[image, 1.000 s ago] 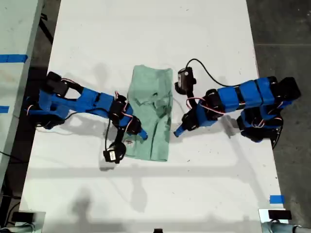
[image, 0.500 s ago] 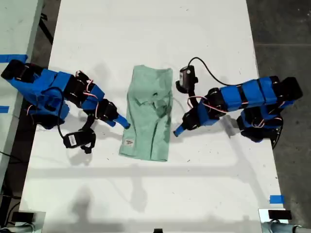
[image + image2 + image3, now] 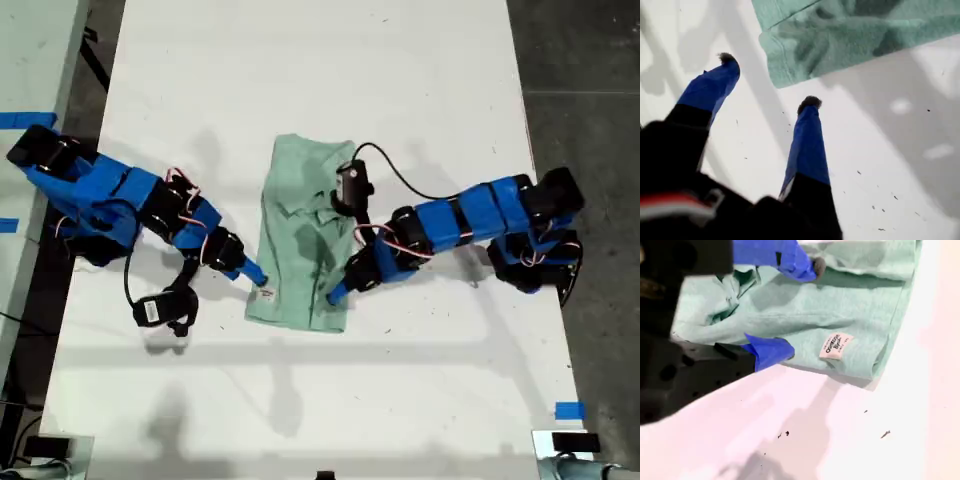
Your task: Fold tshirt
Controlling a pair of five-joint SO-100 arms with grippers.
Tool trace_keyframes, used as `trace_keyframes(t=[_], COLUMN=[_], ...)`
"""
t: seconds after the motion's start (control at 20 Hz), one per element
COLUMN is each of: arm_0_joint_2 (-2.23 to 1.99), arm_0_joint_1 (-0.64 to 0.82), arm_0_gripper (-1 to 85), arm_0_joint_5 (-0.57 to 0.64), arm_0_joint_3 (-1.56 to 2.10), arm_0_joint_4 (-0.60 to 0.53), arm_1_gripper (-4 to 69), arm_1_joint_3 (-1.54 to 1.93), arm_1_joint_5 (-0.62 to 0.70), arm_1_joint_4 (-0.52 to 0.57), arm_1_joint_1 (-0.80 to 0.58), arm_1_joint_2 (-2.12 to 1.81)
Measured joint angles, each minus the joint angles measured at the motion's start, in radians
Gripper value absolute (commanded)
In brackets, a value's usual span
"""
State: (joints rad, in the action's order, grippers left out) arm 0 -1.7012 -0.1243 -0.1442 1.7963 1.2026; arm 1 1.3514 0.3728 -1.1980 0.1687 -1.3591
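The pale mint-green tshirt [image 3: 300, 220] lies folded into a narrow upright strip in the middle of the white table. A small white label [image 3: 265, 293] shows near its lower corner on the exterior view's left. My second gripper [image 3: 258, 275] comes in from the exterior view's left, open, at that edge of the shirt. In its wrist view the second gripper [image 3: 799, 307] straddles the cloth [image 3: 850, 305] beside the label [image 3: 836, 345]. My first gripper [image 3: 335, 294] reaches from the exterior view's right to the shirt's lower corner. Its own view shows the first gripper [image 3: 769, 80] open above the table, just short of the tshirt [image 3: 840, 40].
The white table [image 3: 300, 400] runs the full height of the exterior view, with dark floor [image 3: 580, 60] on that view's right. A second pale surface with blue tape [image 3: 25, 120] borders the exterior view's left. Black camera cables loop beside both arms.
The second gripper first drew back off the shirt toward the exterior view's left, then returned to the edge near the label. The first gripper slid toward the shirt's lower corner.
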Motion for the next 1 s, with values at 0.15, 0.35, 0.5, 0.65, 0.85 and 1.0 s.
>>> trace_keyframes(t=[0.15, 0.35, 0.5, 0.65, 0.85, 1.0], arm_0_joint_2=[0.1, 0.202, 0.219, 0.262, 0.417, 0.517], arm_0_joint_1=[-0.02, -0.048, -0.057, -0.057, -0.061, -0.072], arm_0_gripper=[22.2, 22.0, 21.7, 21.0, 20.0, 5.4], arm_0_joint_5=[0.0, 0.0, 0.0, 0.0, 0.0, 0.021], arm_0_joint_3=[0.0, 0.0, 0.0, 0.0, -0.003, -0.091], arm_0_joint_4=[-0.023, -0.075, -0.094, -0.127, -0.215, -0.216], arm_1_gripper=[28.2, 28.0, 27.7, 27.4, 25.5, 18.7], arm_1_joint_3=[-0.149, -0.19, -0.192, -0.192, -0.192, -0.264], arm_1_joint_5=[-0.014, -0.037, -0.038, -0.043, -0.04, -0.051], arm_1_joint_4=[-0.028, -0.029, -0.029, -0.02, 0.031, 0.063], arm_1_joint_1=[0.015, 0.031, 0.035, 0.037, 0.037, 0.037], arm_1_joint_2=[0.143, 0.225, 0.235, 0.276, 0.407, 0.474])
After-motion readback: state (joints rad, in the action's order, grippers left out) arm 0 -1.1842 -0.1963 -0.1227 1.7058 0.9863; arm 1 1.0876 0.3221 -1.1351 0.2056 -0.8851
